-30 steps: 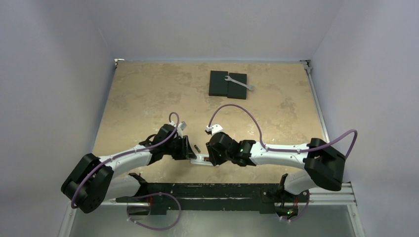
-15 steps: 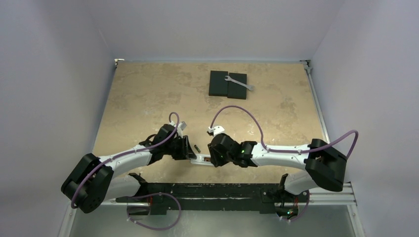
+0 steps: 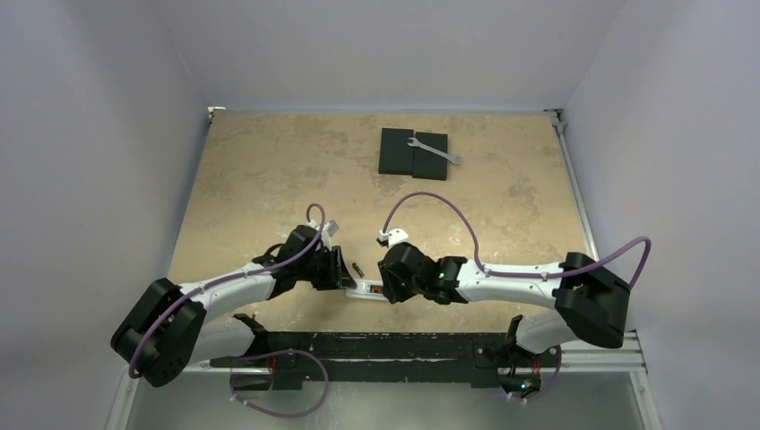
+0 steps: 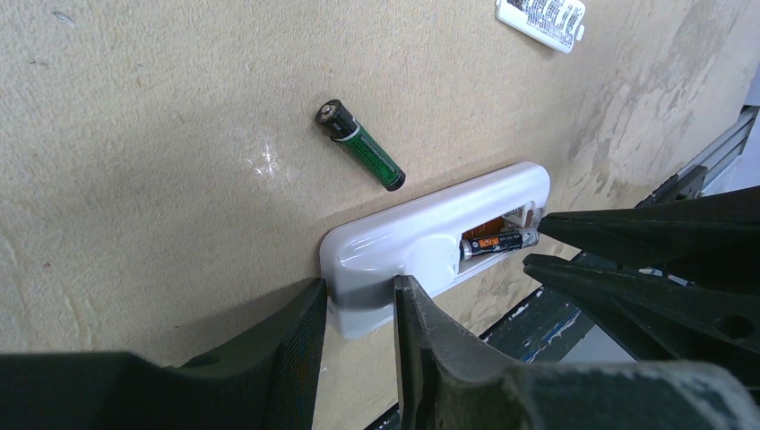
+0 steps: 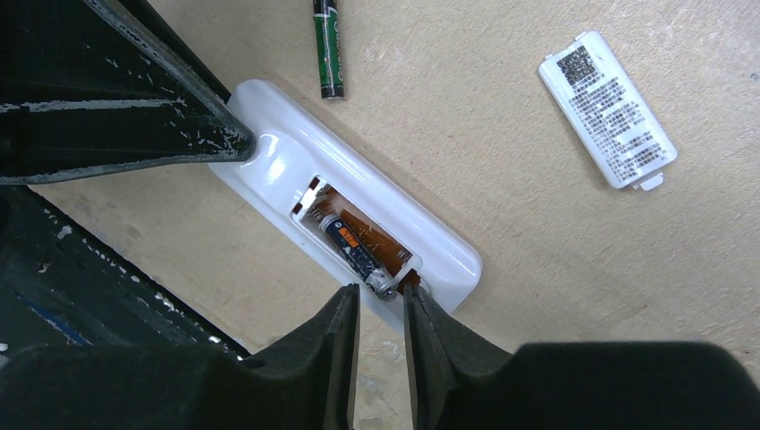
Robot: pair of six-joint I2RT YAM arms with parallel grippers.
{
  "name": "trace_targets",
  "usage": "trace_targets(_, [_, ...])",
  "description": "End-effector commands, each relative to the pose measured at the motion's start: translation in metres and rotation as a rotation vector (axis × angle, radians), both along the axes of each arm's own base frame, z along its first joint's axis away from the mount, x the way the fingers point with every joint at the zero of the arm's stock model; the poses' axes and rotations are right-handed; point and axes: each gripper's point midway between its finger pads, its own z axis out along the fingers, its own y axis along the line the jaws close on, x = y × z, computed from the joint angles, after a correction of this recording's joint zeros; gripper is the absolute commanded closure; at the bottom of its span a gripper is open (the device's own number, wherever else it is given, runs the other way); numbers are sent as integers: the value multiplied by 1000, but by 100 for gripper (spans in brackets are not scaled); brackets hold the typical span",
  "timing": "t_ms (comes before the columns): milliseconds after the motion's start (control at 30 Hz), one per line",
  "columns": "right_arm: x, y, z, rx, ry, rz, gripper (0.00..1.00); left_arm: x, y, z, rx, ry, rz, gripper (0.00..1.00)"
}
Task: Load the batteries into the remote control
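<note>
On the desk, the left hand is set with fingers slightly apart at one end of the remote control, the right hand likewise at the other; whether either is clamped cannot be told. The remote is laid back up, its battery cover set aside. One battery lies in the recess; the second battery is left loose beside the remote, so about half is judged done.

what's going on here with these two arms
The left hand grips one end of the white remote, which lies face down with its battery slot open. The right hand is held part open around the end of one battery in the slot. The other battery lies loose on the table beside the remote, and the cover sits apart.
</note>
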Motion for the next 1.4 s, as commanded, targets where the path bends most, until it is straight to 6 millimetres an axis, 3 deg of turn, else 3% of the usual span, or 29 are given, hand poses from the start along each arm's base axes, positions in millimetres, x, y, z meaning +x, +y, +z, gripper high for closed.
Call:
trace_targets(0, [2, 7, 13, 58, -22, -10, 69, -6, -1, -4, 1, -3, -34, 70])
trace_targets(633, [-2, 15, 9, 73, -4, 19, 83, -6, -1, -4, 2, -5, -36, 70])
trace_targets(1367, [8, 25, -8, -47, -4, 71, 86, -5, -2, -6, 6, 0, -43, 70])
